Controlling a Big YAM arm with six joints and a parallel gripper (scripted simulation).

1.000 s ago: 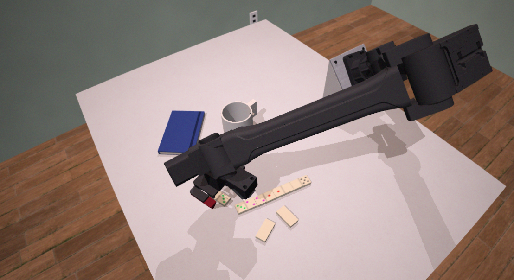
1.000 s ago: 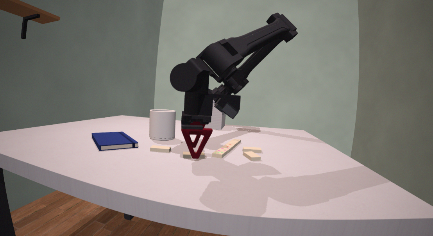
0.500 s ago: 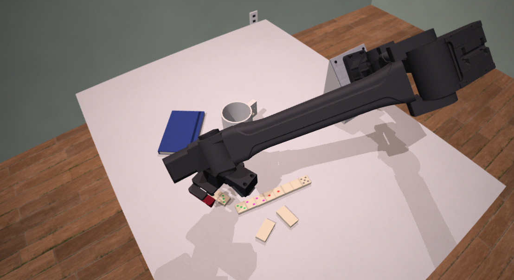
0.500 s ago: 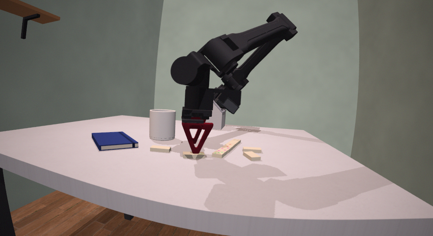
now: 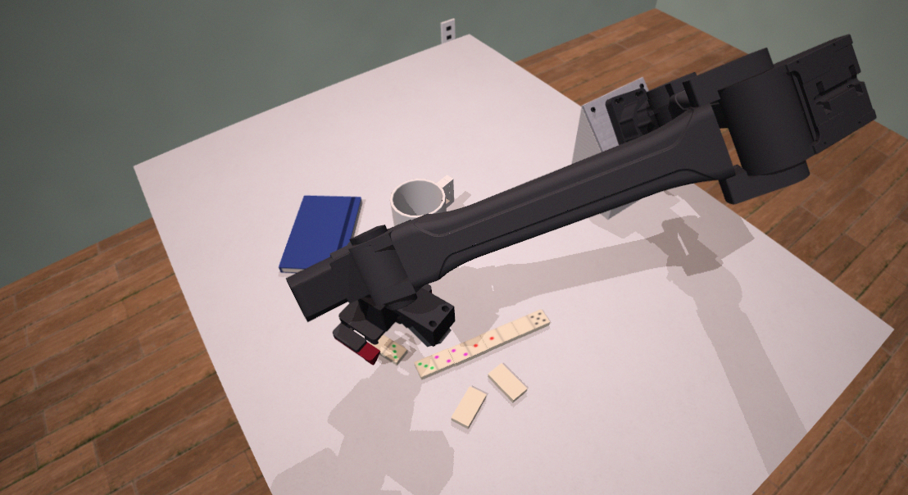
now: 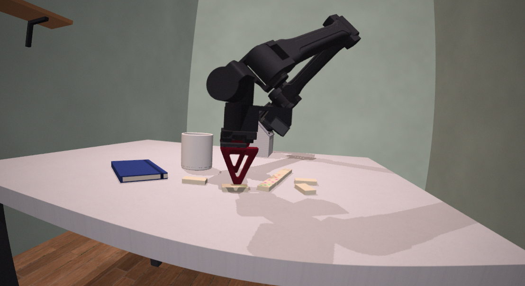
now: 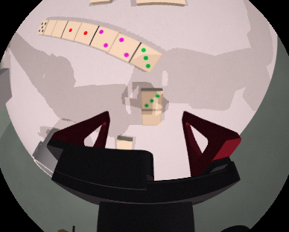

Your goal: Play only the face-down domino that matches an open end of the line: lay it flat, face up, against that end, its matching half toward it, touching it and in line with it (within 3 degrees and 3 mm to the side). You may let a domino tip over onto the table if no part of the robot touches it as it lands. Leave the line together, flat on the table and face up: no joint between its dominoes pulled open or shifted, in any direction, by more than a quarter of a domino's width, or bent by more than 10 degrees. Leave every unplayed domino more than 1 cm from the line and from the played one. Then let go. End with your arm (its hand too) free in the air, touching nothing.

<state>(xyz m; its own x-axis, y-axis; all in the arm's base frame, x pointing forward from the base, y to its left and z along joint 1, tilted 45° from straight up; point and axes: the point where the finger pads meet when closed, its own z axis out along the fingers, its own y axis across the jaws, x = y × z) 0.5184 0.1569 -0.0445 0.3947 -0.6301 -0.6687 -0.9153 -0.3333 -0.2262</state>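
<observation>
One upright mug (image 5: 417, 201) (image 6: 196, 151), contents unseen

- Cream on the line of dominoes (image 5: 483, 342) (image 6: 275, 179) (image 7: 116, 42), with three green pips at one end, then magenta pairs, single reds, two blank halves and black pips at the far end.
- Cream with three diagonal green pips and one plain half on the loose domino (image 5: 394, 351) (image 6: 235, 189) (image 7: 151, 105) near the line's green end.
- Plain cream on two dominoes (image 5: 469, 406) (image 6: 305, 189) (image 7: 161, 1) beside the line.
- Dark red on the fingers (image 5: 367, 352) (image 6: 238, 180) near the line's green end.
- Solid blue with a darker band on the notebook (image 5: 317, 228) (image 6: 137, 169), well apart from the line.
</observation>
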